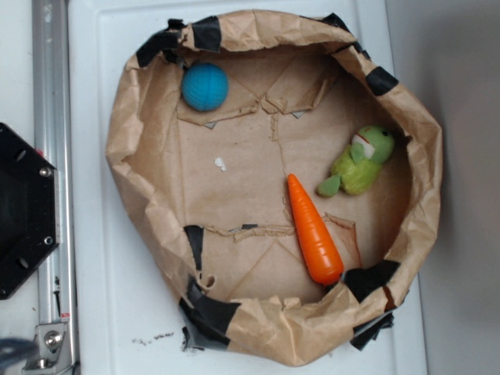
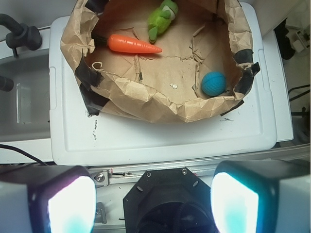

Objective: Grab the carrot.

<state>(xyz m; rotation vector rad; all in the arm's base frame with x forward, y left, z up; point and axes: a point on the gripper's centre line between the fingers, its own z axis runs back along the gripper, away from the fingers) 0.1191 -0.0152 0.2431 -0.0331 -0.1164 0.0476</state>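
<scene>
The orange carrot (image 1: 314, 230) lies flat on the floor of a brown paper bag basin (image 1: 133, 148), thick end toward the near rim, tip pointing at the green plush (image 1: 361, 162). In the wrist view the carrot (image 2: 133, 44) lies at the upper left of the basin. My gripper (image 2: 153, 204) is open and empty, its two fingers wide apart, high above the black robot base (image 2: 170, 201) and well away from the basin. The gripper does not show in the exterior view.
A blue ball (image 1: 205, 86) sits at the basin's far-left corner in the exterior view, at the near right in the wrist view (image 2: 214, 83). The paper walls stand up all round, patched with black tape (image 1: 205, 312). The basin rests on a white lid (image 1: 86, 234). A metal rail (image 1: 48, 117) runs beside it.
</scene>
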